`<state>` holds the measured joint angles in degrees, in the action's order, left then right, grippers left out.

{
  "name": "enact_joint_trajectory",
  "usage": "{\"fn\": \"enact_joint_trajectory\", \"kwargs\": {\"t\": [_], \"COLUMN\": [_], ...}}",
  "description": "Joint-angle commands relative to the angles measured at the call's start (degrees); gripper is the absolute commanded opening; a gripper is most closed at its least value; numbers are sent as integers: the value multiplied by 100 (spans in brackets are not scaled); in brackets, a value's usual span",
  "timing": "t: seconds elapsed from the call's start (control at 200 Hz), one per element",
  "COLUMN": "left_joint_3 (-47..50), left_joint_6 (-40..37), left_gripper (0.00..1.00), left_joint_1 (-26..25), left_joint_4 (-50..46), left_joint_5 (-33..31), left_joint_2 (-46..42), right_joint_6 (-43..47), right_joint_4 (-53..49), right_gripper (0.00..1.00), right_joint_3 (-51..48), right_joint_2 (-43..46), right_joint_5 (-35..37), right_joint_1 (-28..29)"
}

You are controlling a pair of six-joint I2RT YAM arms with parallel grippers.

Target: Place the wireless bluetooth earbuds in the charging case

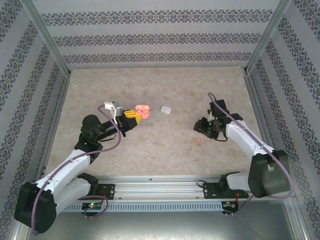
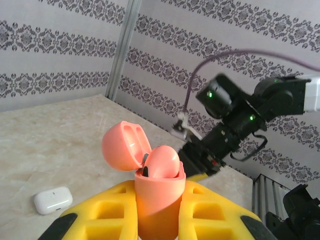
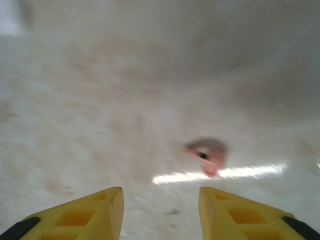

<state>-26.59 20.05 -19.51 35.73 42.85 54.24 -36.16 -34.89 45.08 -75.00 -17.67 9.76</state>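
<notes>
Left wrist view: the left fingers (image 2: pixel 212 212) pinch an open coral case (image 2: pixel 156 197) with one coral earbud (image 2: pixel 162 161) seated inside, and a white case (image 2: pixel 53 199) lies nearby. The right fingers (image 3: pixel 92 210) are spread above the tabletop (image 3: pixel 100 100). A second coral earbud (image 3: pixel 207 155) lies just ahead of the gap, nearer the right-hand finger, with bare surface all round.
</notes>
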Motion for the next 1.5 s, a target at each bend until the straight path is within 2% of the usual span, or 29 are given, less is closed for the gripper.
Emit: {"fn": "enact_joint_trajectory", "kwargs": {"t": [0.0, 0.115, 0.235, 0.42, 0.589, 0.874, 1.064, 1.294, 1.384, 1.494], "left_joint_3": [85, 84, 97, 219, 302, 302, 313, 313, 310, 330], "left_joint_6": [102, 105, 113, 69, -79, -230, -284, -361, -357, -370], "left_gripper": [0, 0, 0, 0, 0, 0, 0, 0, 0, 0], "left_joint_1": [-94, -97, -102, -105, -107, -102, -109, -100, -97, -97], "left_joint_4": [489, 638, 771, 794, 602, 409, 322, 294, 275, 251], "left_joint_5": [82, 148, 157, 134, 60, -1, -15, -24, -8, -5], "left_joint_2": [104, 301, 437, 435, 338, 321, 324, 351, 357, 341], "right_joint_6": [-194, -294, -365, -195, 195, 1109, 1308, 1156, 1045, 784], "right_joint_4": [141, 256, 459, 518, 336, -411, -1067, -1698, -1653, -1127], "right_gripper": [43, 44, 49, 50, 50, 50, 51, 50, 49, 48], "right_joint_3": [-287, -383, -456, -96, 589, 2441, 3240, 3446, 3274, 2750], "right_joint_2": [-99, -339, -596, -1229, -1832, -3064, -3181, -3173, -3165, -2856], "right_joint_5": [-285, -345, -320, -172, 137, 375, 1091, 2030, 1963, 1497], "right_joint_1": [-131, -124, -102, 4, 461, 1526, 1999, 2331, 2327, 2148]}}
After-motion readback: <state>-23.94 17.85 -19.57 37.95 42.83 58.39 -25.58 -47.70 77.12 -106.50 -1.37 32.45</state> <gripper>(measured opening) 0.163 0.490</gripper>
